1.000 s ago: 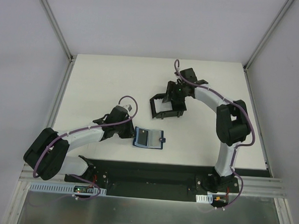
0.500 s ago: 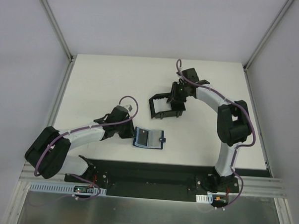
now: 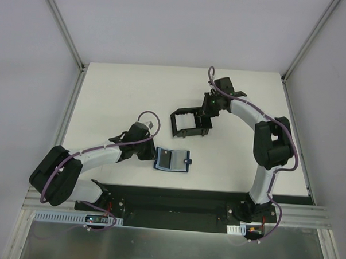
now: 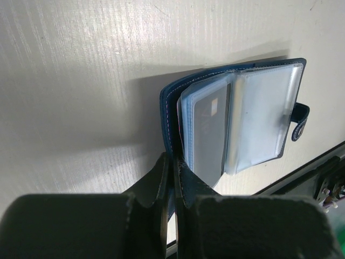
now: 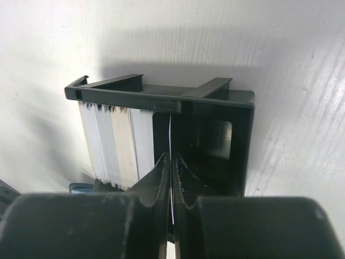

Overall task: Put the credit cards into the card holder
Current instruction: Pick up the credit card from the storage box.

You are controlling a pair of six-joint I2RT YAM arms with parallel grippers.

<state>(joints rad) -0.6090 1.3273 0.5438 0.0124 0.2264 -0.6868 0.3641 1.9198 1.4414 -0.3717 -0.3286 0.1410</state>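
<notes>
Tabletop (image 3: 123, 93): tray (image 5: 161, 100) holds cards (image 5: 113, 143) (mostly whitish).

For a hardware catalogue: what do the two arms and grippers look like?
The left arm and right arm have white shells, bulky black joints and looping purple cables. The left gripper and right gripper are black, each with two tapered fingers. No markings visible.

The card holder (image 4: 237, 116) is coloured navy blue outside, pale inside. White and cream credit cards (image 5: 113, 143) are seen; the tray (image 5: 240, 145) is black.
</notes>
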